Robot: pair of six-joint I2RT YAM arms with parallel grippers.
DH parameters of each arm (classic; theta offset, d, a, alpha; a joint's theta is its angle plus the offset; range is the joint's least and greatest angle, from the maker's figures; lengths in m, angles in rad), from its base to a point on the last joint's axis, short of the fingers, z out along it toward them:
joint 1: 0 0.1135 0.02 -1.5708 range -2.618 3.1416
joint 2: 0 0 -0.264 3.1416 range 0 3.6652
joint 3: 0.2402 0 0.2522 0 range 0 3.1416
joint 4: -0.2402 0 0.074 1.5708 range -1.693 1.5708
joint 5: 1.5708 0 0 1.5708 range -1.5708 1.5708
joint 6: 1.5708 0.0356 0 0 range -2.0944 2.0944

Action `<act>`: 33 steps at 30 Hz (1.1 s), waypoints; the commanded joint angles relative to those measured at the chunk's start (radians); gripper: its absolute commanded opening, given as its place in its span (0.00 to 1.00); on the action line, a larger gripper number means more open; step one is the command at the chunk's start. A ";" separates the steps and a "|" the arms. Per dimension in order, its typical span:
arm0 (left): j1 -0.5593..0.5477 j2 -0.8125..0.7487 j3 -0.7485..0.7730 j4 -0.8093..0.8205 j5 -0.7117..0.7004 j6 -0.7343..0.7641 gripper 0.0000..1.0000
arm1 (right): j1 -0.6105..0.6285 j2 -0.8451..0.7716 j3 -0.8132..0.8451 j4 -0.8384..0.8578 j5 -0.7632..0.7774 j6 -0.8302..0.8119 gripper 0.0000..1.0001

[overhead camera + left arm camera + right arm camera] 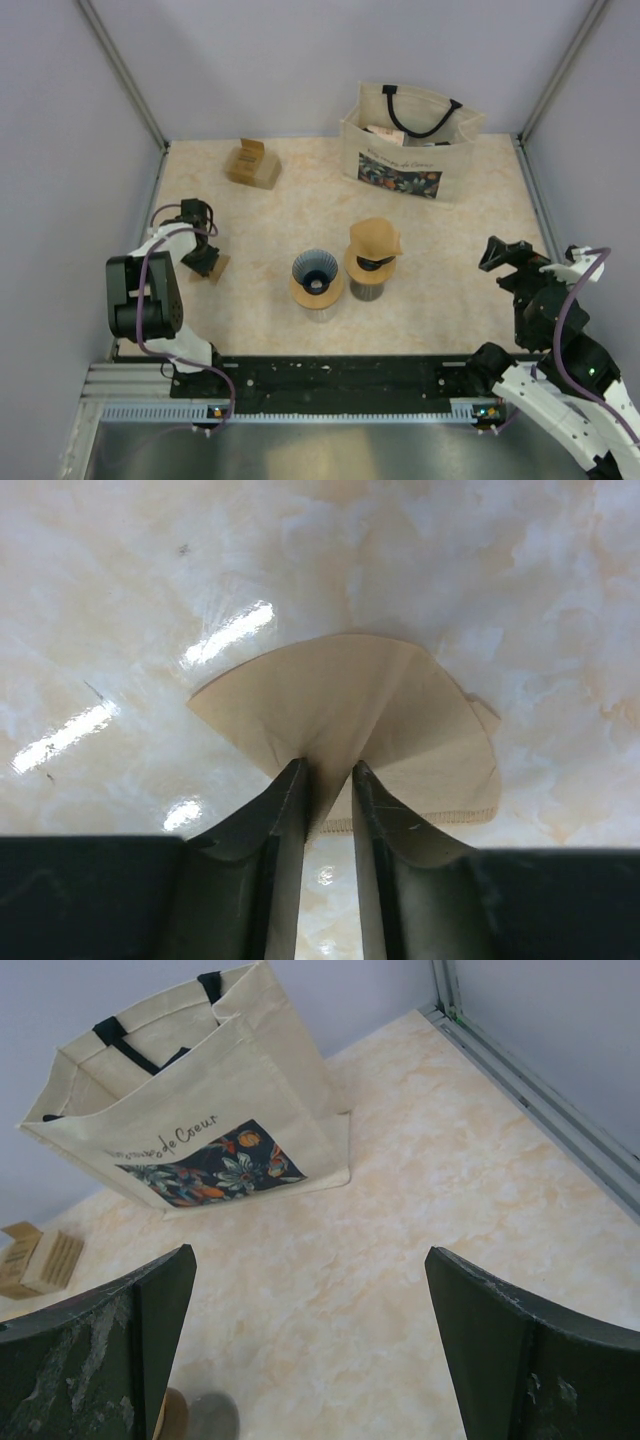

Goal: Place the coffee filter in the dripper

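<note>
Pinched narrow, left gripper (328, 780) on a raised fold of the coffee filter (350, 700), tan paper fanned over the table (120, 600) at nine o'clock. Well apart at centre, dripper (317, 275), just beside a stand (373, 250) capped with brown paper. At four o'clock, right gripper (308, 1260) spread wide, holding nothing. Tote bag (200, 1110) at one o'clock, cardboard box (253, 164) at eleven.
</note>
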 commanded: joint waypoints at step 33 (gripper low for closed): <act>-0.443 -0.692 0.024 0.952 1.360 0.353 0.21 | 0.007 0.512 0.252 0.386 -1.197 0.004 0.99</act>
